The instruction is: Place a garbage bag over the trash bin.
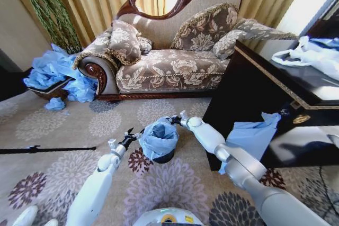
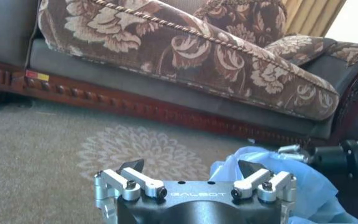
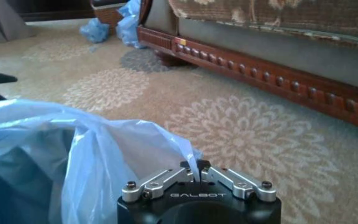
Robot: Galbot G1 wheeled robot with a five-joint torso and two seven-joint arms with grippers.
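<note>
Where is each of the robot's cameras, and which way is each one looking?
Head view: up on the robot's head, looking down at the small black round trash bin under the thin light-blue plastic garbage bag; both arms show.
Left wrist view: on the left arm, facing the flowery brown sofa; the left gripper is open.
Right wrist view: on the right arm, facing the patterned carpet; the right gripper pinches the bag.
Shared: all three show the bag.

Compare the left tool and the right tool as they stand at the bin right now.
The left tool is open, its fingers spread and gripping nothing; the right tool is shut on the garbage bag, a fold pinched between its fingers. The left tool sits at the near-left of the trash bin, the right tool at its far-right rim. Both are low at the bag's edge.
</note>
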